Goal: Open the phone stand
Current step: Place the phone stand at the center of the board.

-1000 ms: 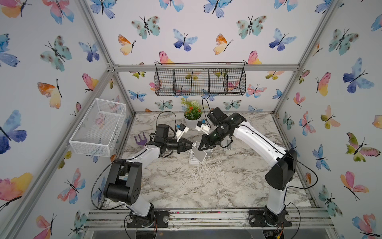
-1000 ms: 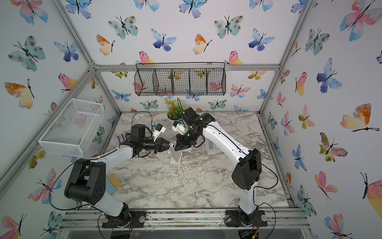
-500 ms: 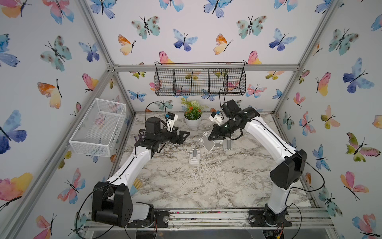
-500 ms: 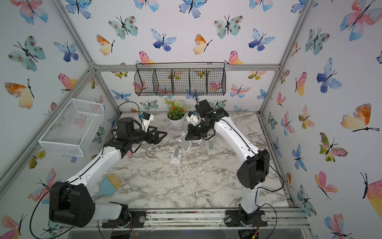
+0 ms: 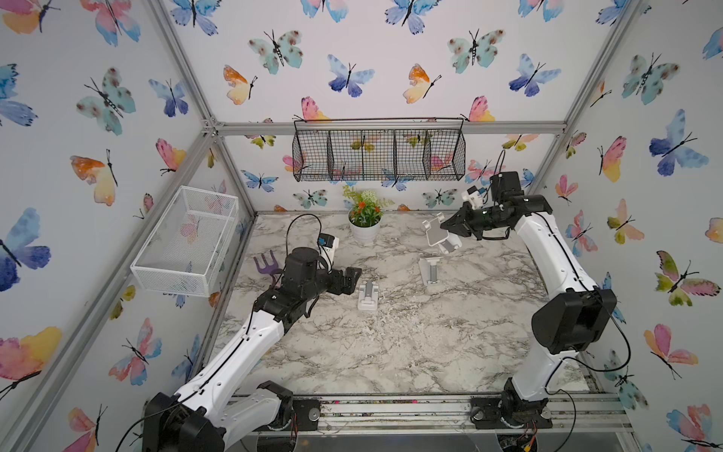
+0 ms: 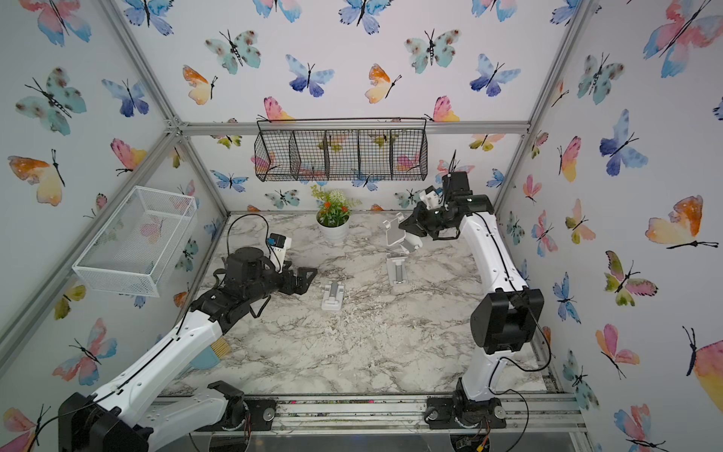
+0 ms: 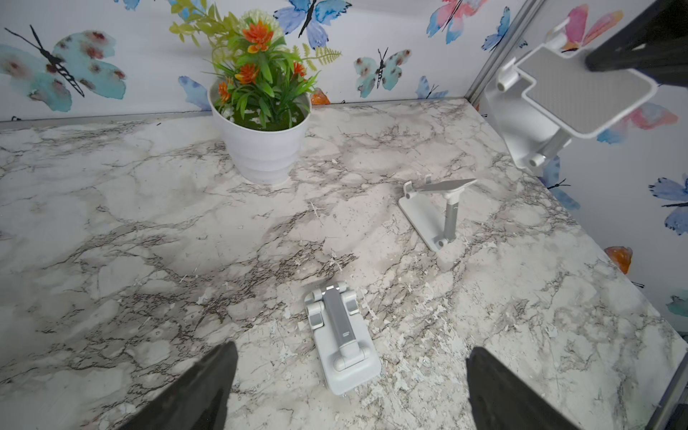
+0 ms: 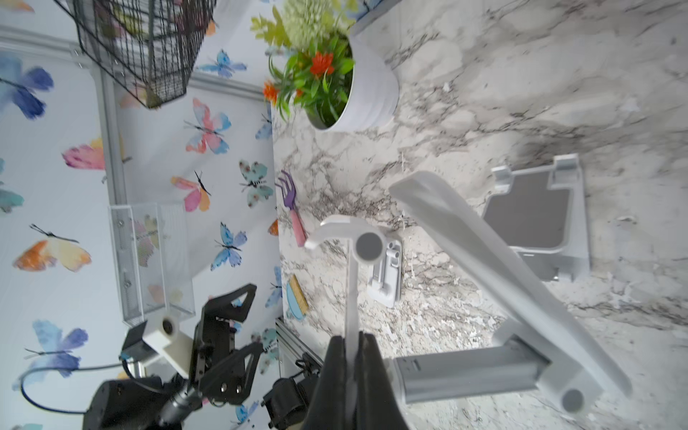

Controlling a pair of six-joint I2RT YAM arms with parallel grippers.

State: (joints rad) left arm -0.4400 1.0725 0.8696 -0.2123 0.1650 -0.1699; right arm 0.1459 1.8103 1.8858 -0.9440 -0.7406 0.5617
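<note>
in both top views the left gripper stands wide open and empty. a folded phone stand lies flat on the marble table just beyond its fingertips. the right gripper pinches an unfolded phone stand, held clear of the table.

left wrist view: both fingers are spread wide, with the folded phone stand between and just ahead of them.

right wrist view: the fingers are clamped on a thin plate of the unfolded phone stand.
</note>
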